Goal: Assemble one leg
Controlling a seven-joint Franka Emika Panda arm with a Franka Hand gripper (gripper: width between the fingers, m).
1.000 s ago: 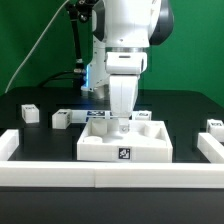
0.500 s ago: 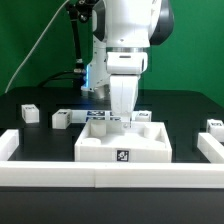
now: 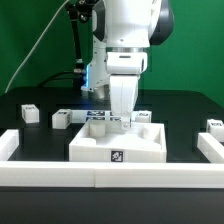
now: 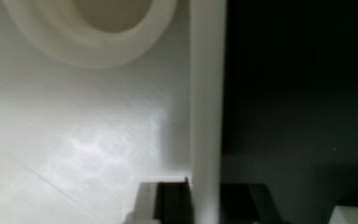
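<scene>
My gripper (image 3: 122, 121) reaches down into the large white tray-like panel (image 3: 118, 146), which has a tag on its front face. In the wrist view the jaws (image 4: 206, 205) stand on either side of the panel's thin upright wall (image 4: 202, 100) and are shut on it. A round hole (image 4: 105, 25) shows in the panel's floor. Two short white legs with tags stand on the black table at the exterior view's left (image 3: 30, 113) (image 3: 62, 118). Another stands at the far right (image 3: 214, 126).
A low white fence (image 3: 100, 176) runs along the front of the table, with raised ends at the exterior view's left (image 3: 8, 145) and right (image 3: 209, 146). A tagged white part (image 3: 143, 116) sits just behind the panel.
The panel has slid a little toward the exterior view's left with my gripper holding its wall. The loose legs have not moved.
</scene>
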